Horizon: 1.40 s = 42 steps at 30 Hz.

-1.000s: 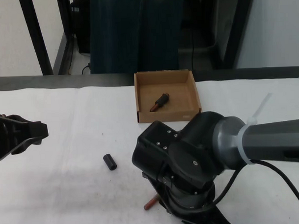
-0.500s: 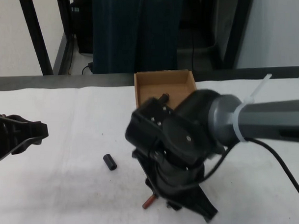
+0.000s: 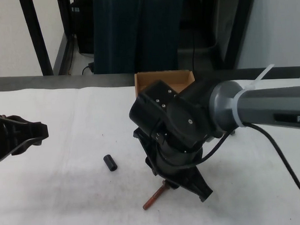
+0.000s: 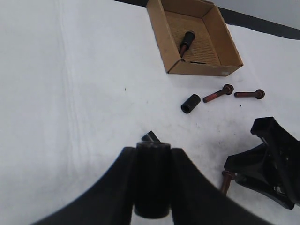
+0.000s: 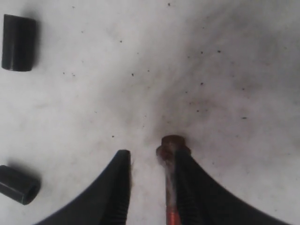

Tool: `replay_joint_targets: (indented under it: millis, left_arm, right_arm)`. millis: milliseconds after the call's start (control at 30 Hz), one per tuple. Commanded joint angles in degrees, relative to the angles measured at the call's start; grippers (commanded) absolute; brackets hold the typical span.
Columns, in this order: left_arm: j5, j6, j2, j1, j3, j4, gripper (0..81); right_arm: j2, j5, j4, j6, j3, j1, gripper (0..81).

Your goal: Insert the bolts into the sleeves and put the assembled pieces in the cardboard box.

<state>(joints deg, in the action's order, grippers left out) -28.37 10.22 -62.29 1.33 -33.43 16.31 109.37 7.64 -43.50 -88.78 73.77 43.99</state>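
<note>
The right gripper is hanging low over the bench with its fingers standing partly apart. A bolt is lying flat between them. Its shank is touching neither finger, so nothing is being clamped yet. In the high view, this bolt is sitting toward six o'clock of the bench's middle, and its shank is running out from the gripper toward seven o'clock.

The left gripper is waiting at the bench's nine o'clock edge. It is closed around a black sleeve, with one end of the sleeve showing at the fingertips.

A loose sleeve is lying at about nine o'clock of the right gripper. The cardboard box is sitting at twelve o'clock with one assembled piece inside. A spare bolt and a further bolt are lying near the box.

The bolt is looking like a small, stiff metal part that is probably light. Its round, smooth shank is likely to roll or slip under a loose pinch. The best hold is probably across the shank just below the head, squarely between both pads. That is leaving the plain end free to enter the sleeve. A pinch near the far tip is risking the bolt swinging. The sleeve is appearing rigid and smooth too, and a hold around its middle is leaving the bore open.
</note>
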Motion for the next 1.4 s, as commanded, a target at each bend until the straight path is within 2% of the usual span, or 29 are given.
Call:
replay_joint_targets:
  millis: [0, 567, 833, 1367]
  left_arm:
    - [-0.04, 0.15, 0.7, -0.13, -0.13, -0.81, 0.8]
    - [-0.04, 0.13, 0.7, -0.13, -0.13, -1.65, 0.8]
    - [-0.04, 0.13, 0.7, -0.13, -0.13, -1.65, 0.8]
    - [-0.04, 0.13, 0.7, -0.13, -0.13, -1.65, 0.8]
  right_arm:
    - [0.04, -1.08, 0.85, 0.07, 0.44, -0.36, 30.2]
    - [-0.12, -4.07, -2.25, -1.06, 0.58, 1.59, 30.2]
    - [0.11, 0.09, -2.13, -0.72, 0.45, 1.97, 30.2]
    - [3.95, -1.24, -2.23, -0.8, 0.45, 1.82, 30.2]
